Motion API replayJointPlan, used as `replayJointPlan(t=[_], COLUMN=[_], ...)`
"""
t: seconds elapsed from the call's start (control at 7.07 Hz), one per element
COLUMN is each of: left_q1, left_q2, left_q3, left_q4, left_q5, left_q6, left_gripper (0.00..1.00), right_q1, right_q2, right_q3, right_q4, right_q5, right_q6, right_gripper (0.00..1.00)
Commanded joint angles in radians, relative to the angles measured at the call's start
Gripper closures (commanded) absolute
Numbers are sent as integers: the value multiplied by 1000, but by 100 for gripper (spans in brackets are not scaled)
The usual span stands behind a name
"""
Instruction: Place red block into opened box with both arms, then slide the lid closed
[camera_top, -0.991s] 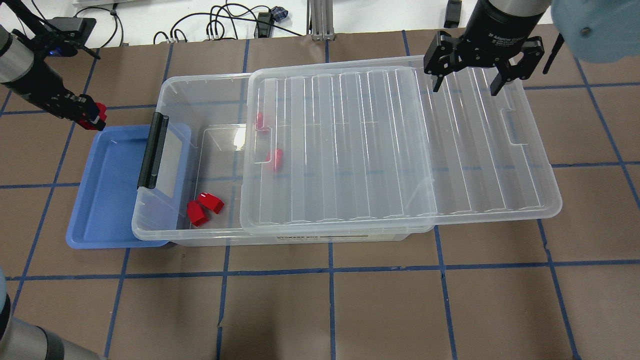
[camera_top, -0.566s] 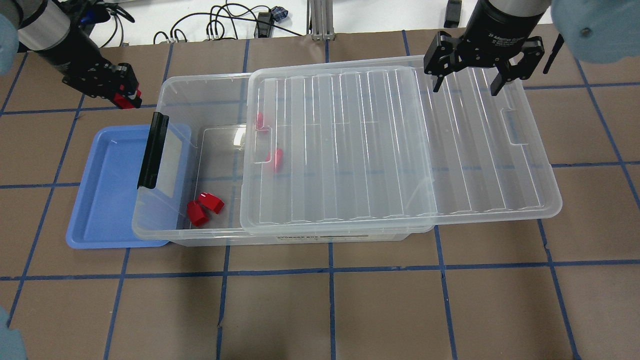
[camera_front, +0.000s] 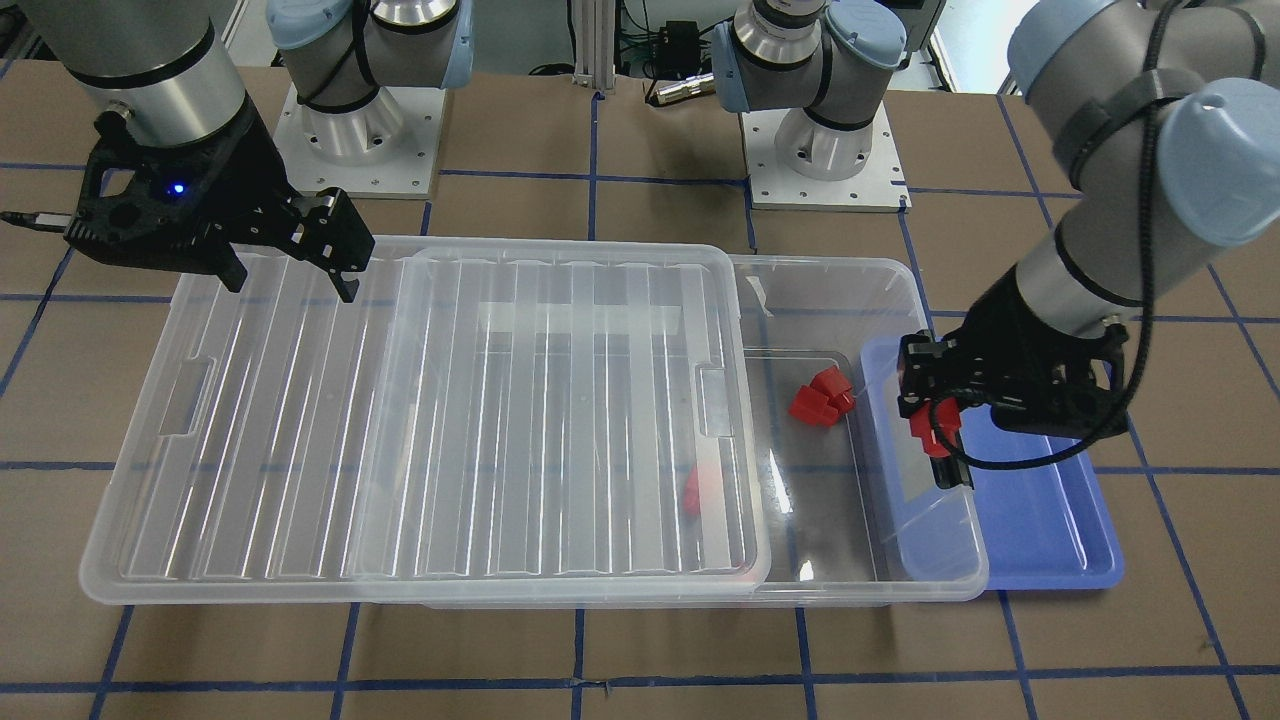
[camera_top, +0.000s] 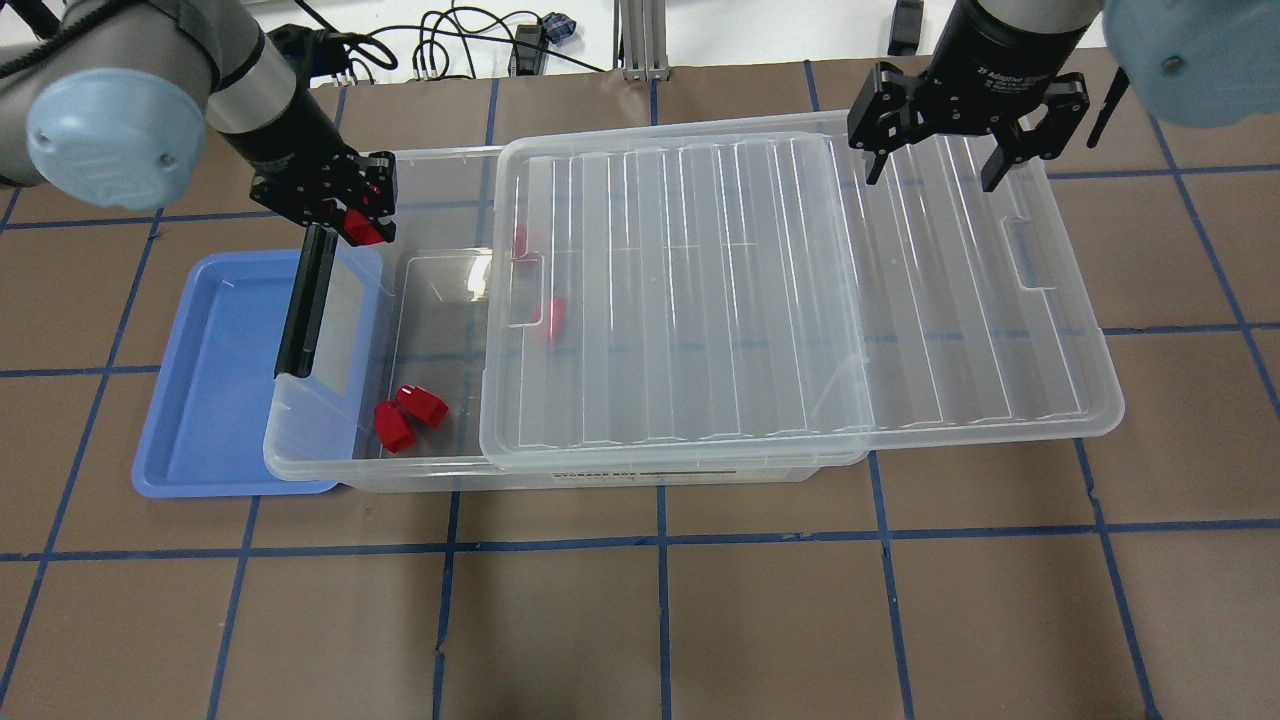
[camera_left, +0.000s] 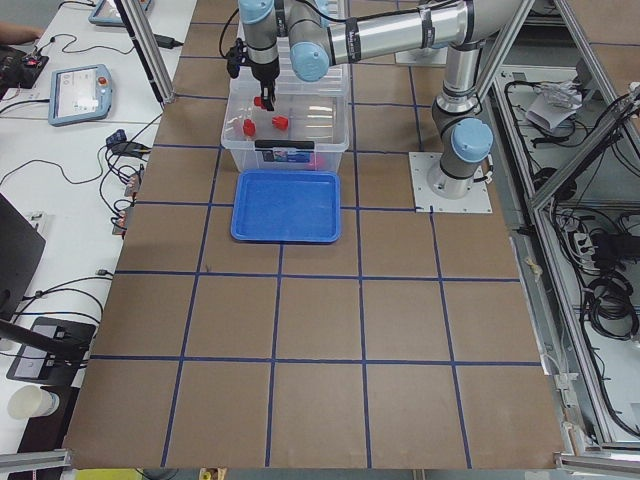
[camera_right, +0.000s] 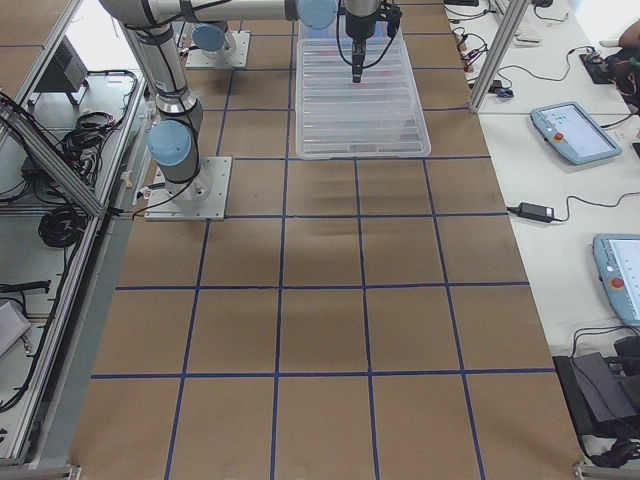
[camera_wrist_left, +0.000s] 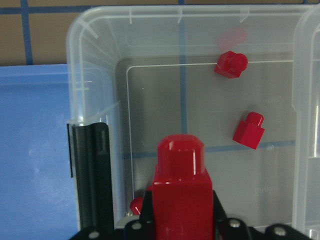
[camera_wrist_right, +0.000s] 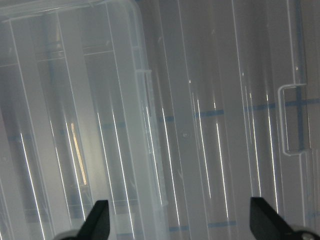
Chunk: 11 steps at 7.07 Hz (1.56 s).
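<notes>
My left gripper is shut on a red block and hangs over the far left corner of the clear box, beside its black latch. The left wrist view shows this held red block above the box's open end. Two loose red blocks lie on the box floor, and two more show through the lid. The ridged clear lid rests on the box, slid to the right and overhanging that end. Above the lid's far right edge, my right gripper stands open and empty.
A blue tray sits beside the box's left end. Cables run along the table's far edge. The two arm bases stand behind the box in the front-facing view.
My left arm has swung right from beyond the blue tray's far left corner to over the box's far left corner, carrying the red block. The right gripper and lid have not moved.
</notes>
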<state>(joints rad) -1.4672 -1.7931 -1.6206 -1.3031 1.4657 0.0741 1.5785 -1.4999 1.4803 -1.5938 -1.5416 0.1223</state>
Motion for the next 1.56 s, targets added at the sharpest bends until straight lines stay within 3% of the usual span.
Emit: replayJointPlan(t=[0.0, 0.42, 0.57, 0.85, 1.27, 1.42], left_q1=[-5, -71, -84, -65, -58, -56], left_q2=[0, -38, -48, -84, -133, -143], left_q3=[-158, -206, -208, -203, -212, -213], left_q4=[231, 266, 268, 271, 301, 301], left_q5=[2, 14, 57, 58, 61, 62], left_q6=[-51, -105, -99, -19, -77, -82], left_gripper=[89, 89, 89, 89, 88, 63], right_q1=[2, 2, 3, 2, 3, 2], right_q2=[0, 1, 0, 1, 0, 1], right_q3=[0, -2, -3, -2, -2, -8], right_q4=[0, 0, 2, 2, 2, 5], right_q5=[1, 2, 0, 0, 0, -2], right_q6=[-1, -1, -1, -1, -1, -1], right_gripper=[0, 0, 0, 0, 0, 0])
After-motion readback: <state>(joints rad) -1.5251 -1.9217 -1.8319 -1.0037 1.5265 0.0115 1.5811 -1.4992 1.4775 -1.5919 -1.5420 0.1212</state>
